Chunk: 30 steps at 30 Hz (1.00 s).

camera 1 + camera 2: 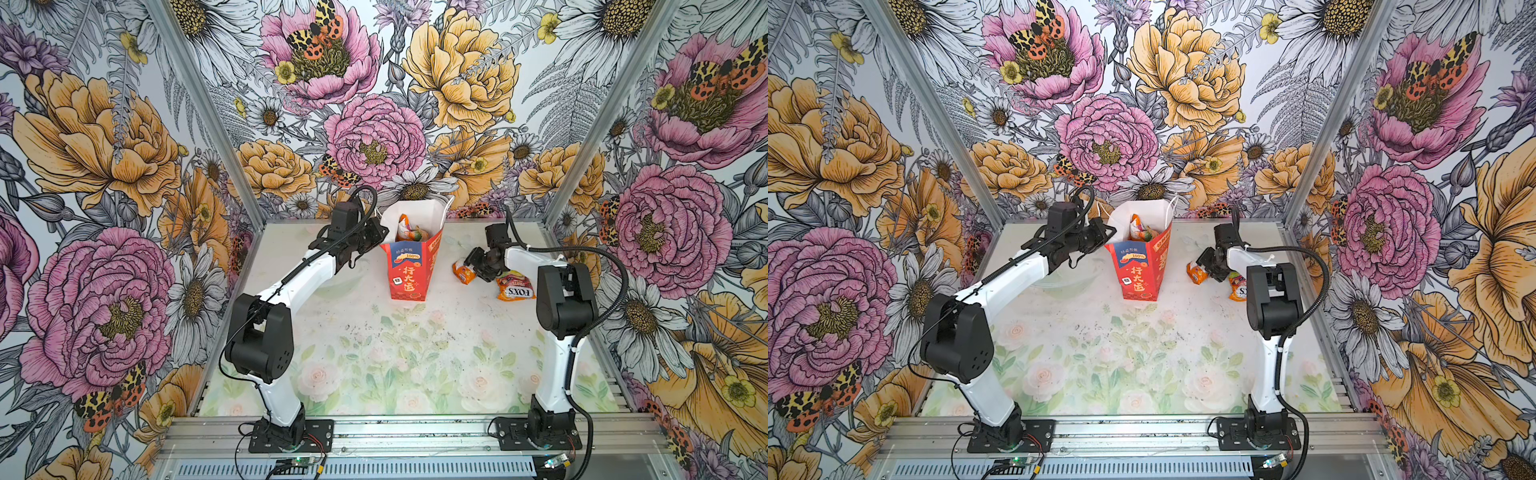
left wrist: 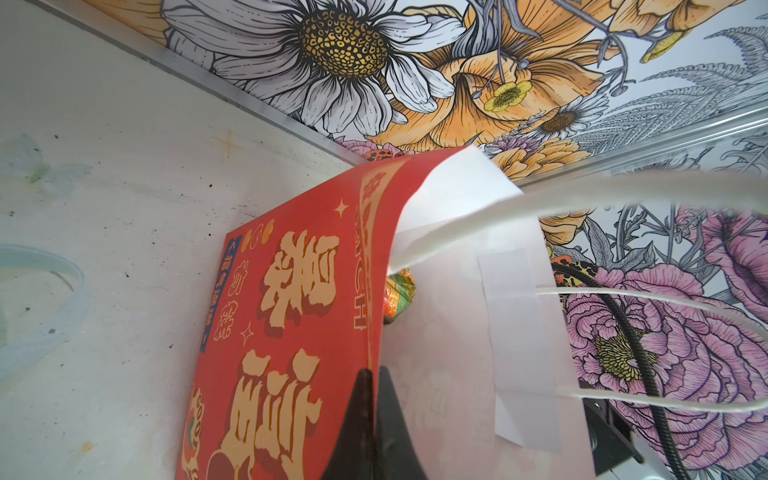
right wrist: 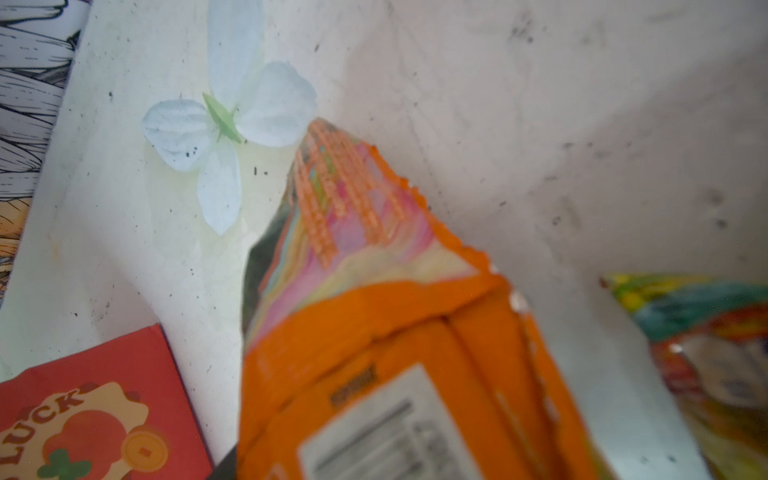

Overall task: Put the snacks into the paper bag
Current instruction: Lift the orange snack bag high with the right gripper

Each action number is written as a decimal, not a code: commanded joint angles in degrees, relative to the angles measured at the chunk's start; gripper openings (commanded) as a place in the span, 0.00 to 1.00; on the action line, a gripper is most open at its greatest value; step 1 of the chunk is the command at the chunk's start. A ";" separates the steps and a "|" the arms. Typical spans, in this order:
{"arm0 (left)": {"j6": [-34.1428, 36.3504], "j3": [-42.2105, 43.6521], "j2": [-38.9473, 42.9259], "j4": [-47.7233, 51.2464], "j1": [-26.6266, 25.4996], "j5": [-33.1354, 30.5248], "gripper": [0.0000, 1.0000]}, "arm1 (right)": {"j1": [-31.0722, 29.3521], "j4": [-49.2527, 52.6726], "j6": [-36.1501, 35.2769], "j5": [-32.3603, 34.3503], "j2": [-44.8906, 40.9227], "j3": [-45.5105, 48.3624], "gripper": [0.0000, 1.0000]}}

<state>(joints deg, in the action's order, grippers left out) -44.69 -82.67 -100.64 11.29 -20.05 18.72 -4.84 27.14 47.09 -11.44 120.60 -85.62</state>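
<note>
The red paper bag (image 1: 409, 270) (image 1: 1140, 270) stands upright at the table's back middle, with a couple of snacks (image 1: 409, 232) (image 2: 400, 293) showing inside it. My left gripper (image 1: 380, 233) (image 2: 372, 374) is shut on the bag's left rim. An orange packet (image 1: 462, 272) (image 3: 395, 353) lies right of the bag, and my right gripper (image 1: 471, 262) is down over it. The packet fills the space between the jaws, so only one dark finger (image 3: 224, 467) shows. A packet lettered FOX'S (image 1: 515, 289) (image 1: 1237, 289) lies just right of that gripper.
The bag's white cord handles (image 2: 623, 191) hang loose near the left wrist camera. A faint clear round shape (image 1: 1067, 282) lies on the table left of the bag. The back wall rises close behind the bag. The right arm's elbow (image 1: 565, 299) stands beside the FOX'S packet.
</note>
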 commanded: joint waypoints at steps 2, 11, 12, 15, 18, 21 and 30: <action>-0.10 0.39 -0.61 -0.04 0.80 -0.20 0.00 | -0.07 1.17 -1.59 0.02 1.17 1.12 0.43; -0.05 0.49 -0.43 -0.04 0.62 -0.18 0.00 | 0.20 1.10 -5.47 -1.31 -2.65 1.60 0.13; -0.05 0.52 -0.43 -0.03 0.63 -0.18 0.00 | 0.19 1.05 -6.18 -1.51 -3.54 1.60 0.13; -0.05 0.49 -0.43 -0.03 0.63 -0.18 0.00 | 0.38 1.08 -8.15 -1.57 -6.65 1.60 0.10; -0.11 0.45 -0.43 -0.12 0.60 -0.11 0.00 | 0.70 1.16 -10.21 -2.58 -9.94 1.35 0.05; -0.21 0.50 -0.43 -0.30 0.70 0.08 0.00 | 1.03 1.21 -11.87 -4.07 -13.29 0.82 0.00; -0.67 1.00 -0.43 -1.18 0.80 0.46 0.00 | 0.98 4.65 -17.15 -4.63 -22.74 -7.53 0.00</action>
<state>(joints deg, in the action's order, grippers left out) -45.10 -82.67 -100.64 11.07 -20.05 18.94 -4.05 31.73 33.15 -15.90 102.19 -88.31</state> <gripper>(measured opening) 0.040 0.129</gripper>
